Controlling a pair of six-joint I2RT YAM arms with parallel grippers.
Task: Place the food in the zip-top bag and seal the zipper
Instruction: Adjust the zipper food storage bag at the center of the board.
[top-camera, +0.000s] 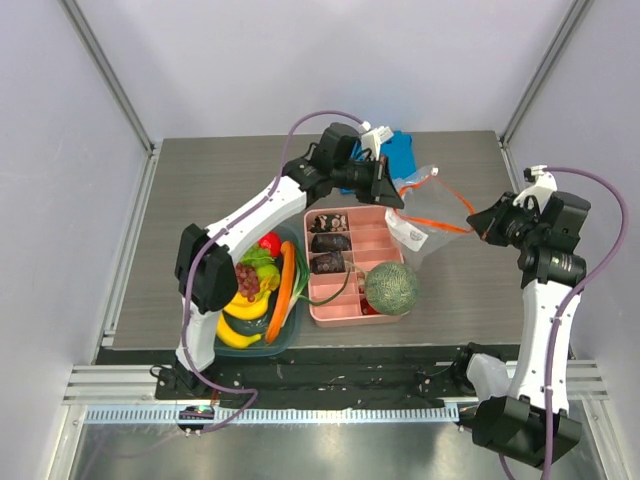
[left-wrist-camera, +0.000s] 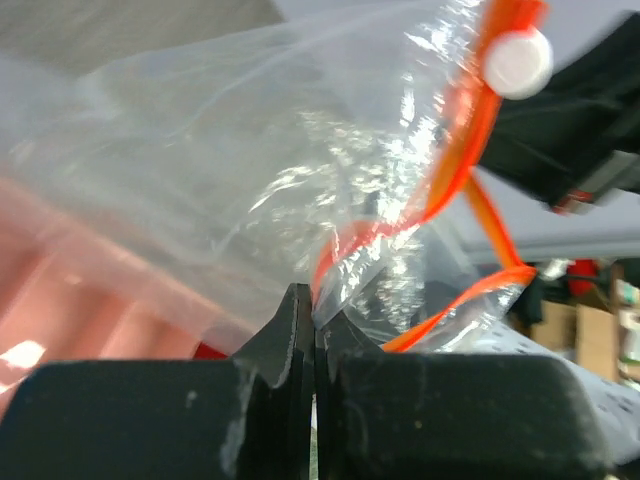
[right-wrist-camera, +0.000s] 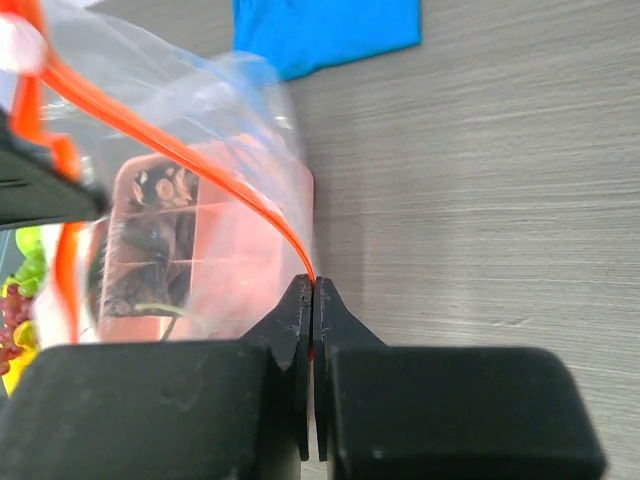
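Note:
The clear zip-top bag (top-camera: 432, 212) hangs stretched between my two grippers, above the table to the right of the pink tray. Its orange-red zipper (top-camera: 450, 190) runs along the mouth, and a white label (top-camera: 407, 235) hangs at its lower left. My left gripper (top-camera: 392, 198) is shut on the bag's plastic edge (left-wrist-camera: 345, 285) beside the zipper (left-wrist-camera: 455, 170). My right gripper (top-camera: 478, 226) is shut on the zipper's end (right-wrist-camera: 300, 255). The netted melon (top-camera: 391, 287) rests on the pink tray. The grape bunch (top-camera: 247, 280) and red fruit (top-camera: 270, 243) lie in the green bin. I cannot pick out the apple.
The pink divided tray (top-camera: 345, 305) holds dark pieces and sits mid-table. A green bin (top-camera: 290, 330) on the left holds bananas, a carrot and greens. A blue cloth (top-camera: 402, 150) lies at the back, also in the right wrist view (right-wrist-camera: 320, 30). A white slider (left-wrist-camera: 518, 62) sits on the zipper.

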